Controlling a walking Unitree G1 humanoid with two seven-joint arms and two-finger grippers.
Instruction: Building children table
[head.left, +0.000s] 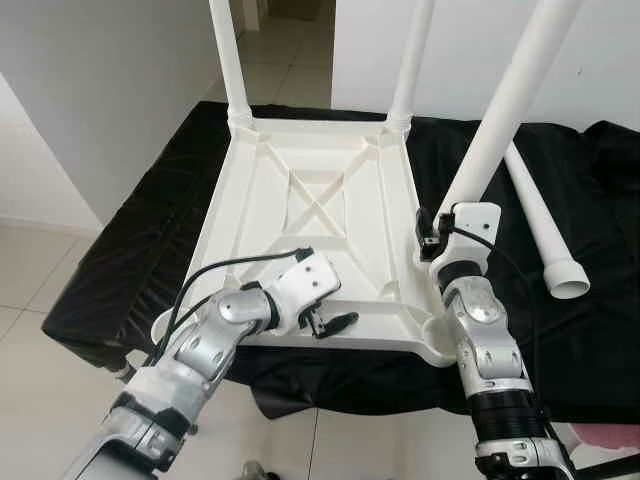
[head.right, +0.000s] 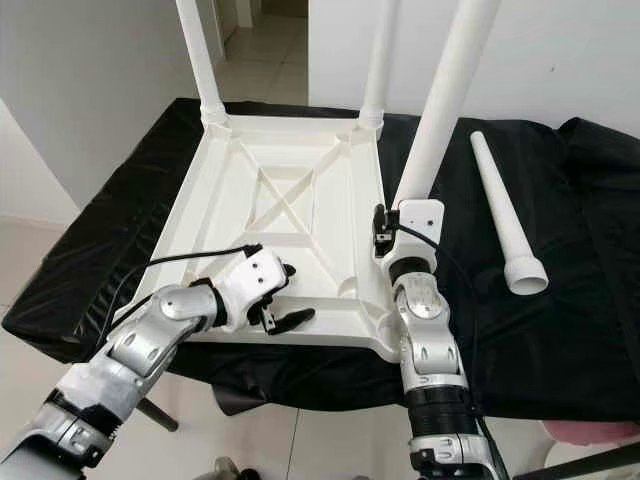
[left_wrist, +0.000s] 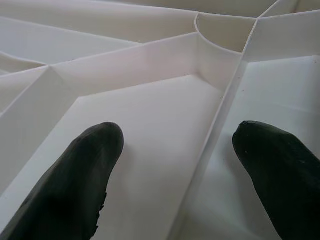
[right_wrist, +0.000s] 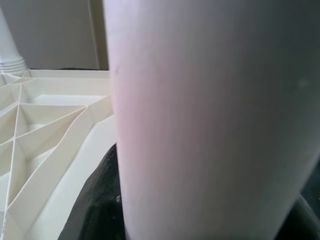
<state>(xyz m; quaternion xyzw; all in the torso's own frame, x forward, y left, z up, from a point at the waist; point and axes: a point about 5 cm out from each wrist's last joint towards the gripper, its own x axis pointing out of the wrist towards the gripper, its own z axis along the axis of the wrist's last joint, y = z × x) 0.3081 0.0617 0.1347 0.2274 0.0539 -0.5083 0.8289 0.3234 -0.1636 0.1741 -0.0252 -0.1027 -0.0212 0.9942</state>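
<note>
The white plastic table top (head.left: 270, 190) lies upside down on a black cloth. Two white legs (head.left: 228, 60) (head.left: 415, 60) stand upright in its far corners. My right gripper (head.left: 432, 240) is shut on a third leg (head.left: 500, 120), which leans to the right above the near right corner socket (head.left: 440, 345). In the right wrist view this leg (right_wrist: 210, 120) is very close, with one dark finger (right_wrist: 100, 200) beside it. My left gripper (head.left: 330, 322) rests open on the table's near edge, its fingertips (left_wrist: 90, 165) astride a thin rib (left_wrist: 215, 130). A fourth leg (head.left: 540, 215) lies loose on the cloth.
The black cloth (head.left: 130, 250) covers a low surface and hangs over its edges. Light tiled floor (head.left: 40, 400) surrounds it, and white walls stand at the left and at the back. Something pink (head.left: 605, 435) shows at the bottom right.
</note>
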